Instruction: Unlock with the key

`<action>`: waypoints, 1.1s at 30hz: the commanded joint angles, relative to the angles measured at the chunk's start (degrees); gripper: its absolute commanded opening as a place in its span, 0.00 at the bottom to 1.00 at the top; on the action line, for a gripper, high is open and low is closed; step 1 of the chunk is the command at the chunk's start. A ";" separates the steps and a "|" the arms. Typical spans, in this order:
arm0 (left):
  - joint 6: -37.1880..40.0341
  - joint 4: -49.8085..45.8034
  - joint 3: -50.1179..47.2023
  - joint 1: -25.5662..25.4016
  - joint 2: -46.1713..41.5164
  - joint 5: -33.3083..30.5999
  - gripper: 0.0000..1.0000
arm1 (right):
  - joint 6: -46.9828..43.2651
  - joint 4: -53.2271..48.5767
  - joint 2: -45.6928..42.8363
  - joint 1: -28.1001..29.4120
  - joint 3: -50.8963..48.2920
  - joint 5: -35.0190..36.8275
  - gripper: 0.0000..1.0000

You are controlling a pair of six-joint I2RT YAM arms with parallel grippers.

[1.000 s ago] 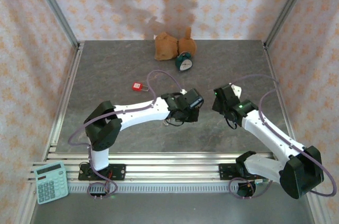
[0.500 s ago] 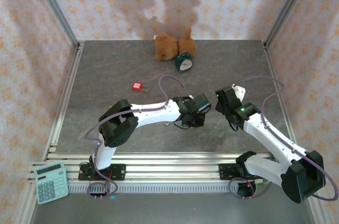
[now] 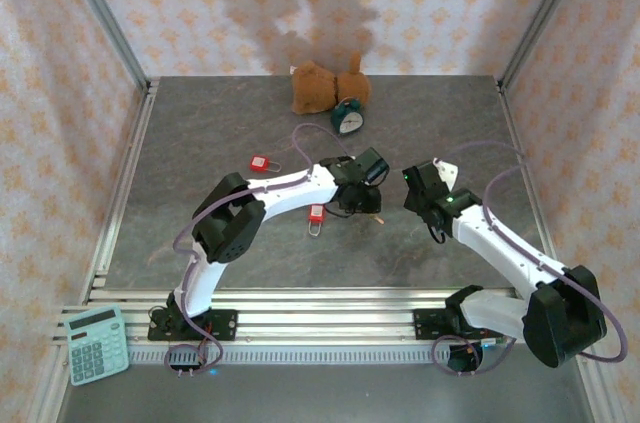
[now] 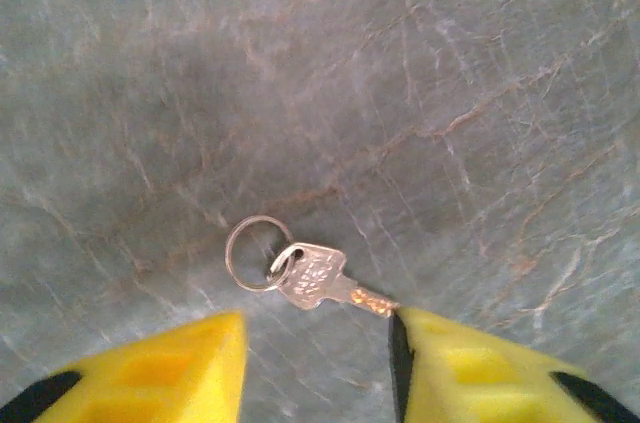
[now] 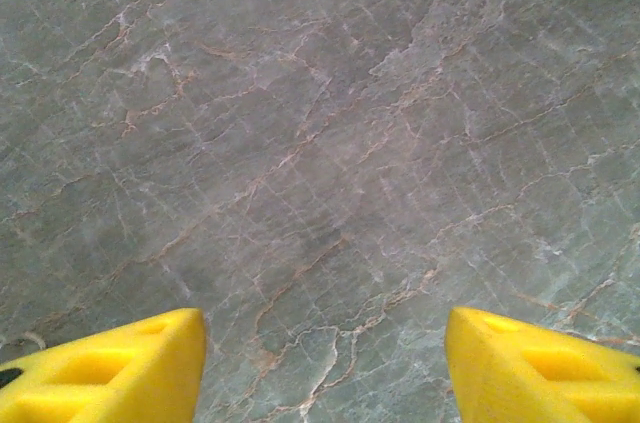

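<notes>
I see the grey tabletop point(image 3: 200, 143) with my right gripper point(image 5: 325, 328) spread wide over bare stone, holding nothing. My left gripper point(image 4: 318, 343) hangs about half open and empty near the tabletop's middle, a red padlock point(image 3: 316, 213) just beside it. The key point(image 4: 322, 277) lies flat on the tabletop just ahead of that gripper's gap, its tip right at one finger point(image 4: 450, 363).

Grey tabletop point(image 3: 200, 143), marbled with rust-brown veins. A silvery key point(image 4: 322, 278) with a brass-coloured tip on a silver ring point(image 4: 255, 253). Yellow fingers point(image 4: 150, 373) on the left pincer point(image 4: 315, 343) and right pincer point(image 5: 325, 343). One red padlock point(image 3: 260, 163) toward the left edge, a second red padlock point(image 3: 316, 213) mid-tabletop. Walls point(image 3: 200, 3) pale with an orange floral print.
</notes>
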 commanded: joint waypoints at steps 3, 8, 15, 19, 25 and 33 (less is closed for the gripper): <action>7.87 -3.15 2.43 4.60 -2.51 0.55 0.74 | -4.07 -2.48 1.04 -0.32 3.75 -4.30 0.64; 8.85 0.93 -5.24 8.83 -12.15 -2.38 0.76 | -5.83 -2.06 4.66 1.69 6.20 -11.05 0.57; 8.41 6.36 -24.00 9.90 -35.00 -20.72 0.75 | -8.65 -6.37 18.13 10.45 16.88 -8.02 0.45; 3.57 11.64 -39.02 9.99 -49.95 -28.85 0.86 | -9.19 -8.12 26.00 11.52 22.38 -7.85 0.38; -1.78 17.26 -57.81 10.24 -69.03 -31.94 0.99 | -10.61 -12.05 35.88 13.18 30.15 -6.79 0.28; -6.67 14.85 -66.17 10.34 -83.26 -40.97 0.90 | -11.11 -14.56 42.94 14.30 34.30 -6.99 0.28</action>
